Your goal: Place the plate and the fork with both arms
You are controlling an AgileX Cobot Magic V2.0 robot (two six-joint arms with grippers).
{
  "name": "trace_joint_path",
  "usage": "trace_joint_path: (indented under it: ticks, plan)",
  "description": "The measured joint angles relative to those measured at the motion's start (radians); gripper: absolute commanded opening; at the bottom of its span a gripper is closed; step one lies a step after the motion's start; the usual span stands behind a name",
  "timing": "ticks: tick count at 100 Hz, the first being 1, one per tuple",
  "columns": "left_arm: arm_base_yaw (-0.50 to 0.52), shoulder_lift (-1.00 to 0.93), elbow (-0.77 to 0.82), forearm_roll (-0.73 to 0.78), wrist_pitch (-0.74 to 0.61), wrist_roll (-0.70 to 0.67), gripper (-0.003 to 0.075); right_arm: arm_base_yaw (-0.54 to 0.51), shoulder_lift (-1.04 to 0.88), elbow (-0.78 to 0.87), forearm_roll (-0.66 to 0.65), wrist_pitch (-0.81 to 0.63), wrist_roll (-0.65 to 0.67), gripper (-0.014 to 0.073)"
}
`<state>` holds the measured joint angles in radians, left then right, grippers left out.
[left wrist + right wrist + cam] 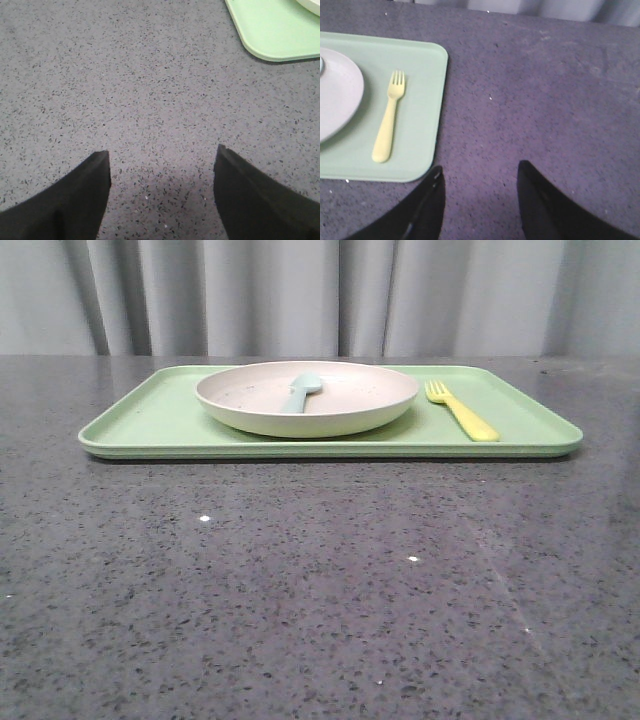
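The scene is lit evenly and softly from above, and only thin dark shadows are cast under the rectangular light-green tray (150, 425) and the round cream-white plate (306, 412) in the front view. Two small bright glints are seen on the speckled dark-grey stone tabletop (300, 590), which is rendered sharply there. In the right wrist view the picture is dimmer, purple-tinted and slightly soft, and the small yellow plastic fork (388, 125) is mildly blurred.
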<state>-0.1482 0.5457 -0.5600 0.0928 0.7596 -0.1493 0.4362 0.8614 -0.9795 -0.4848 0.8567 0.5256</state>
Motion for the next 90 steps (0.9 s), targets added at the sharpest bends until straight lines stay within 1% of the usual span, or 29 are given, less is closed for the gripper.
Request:
trace_joint_path:
  ticks: [31, 56, 70, 90]
  plan:
    - [0.0, 0.0, 0.0, 0.0, 0.0, 0.0, 0.0441, 0.0, -0.277, 0.211, -0.015, 0.109, 0.0, 0.0352]
    - [0.0, 0.0, 0.0, 0.0, 0.0, 0.0, 0.0441, 0.0, -0.451, 0.355, -0.015, 0.137, 0.0, 0.0352]
    - [0.0, 0.0, 0.0, 0.0, 0.0, 0.0, 0.0441, 0.0, -0.501, 0.388, -0.015, 0.148, 0.0, 0.0351]
    - [0.0, 0.0, 0.0, 0.0, 0.0, 0.0, 0.0441, 0.0, -0.506, 0.39, -0.015, 0.148, 0.0, 0.0348]
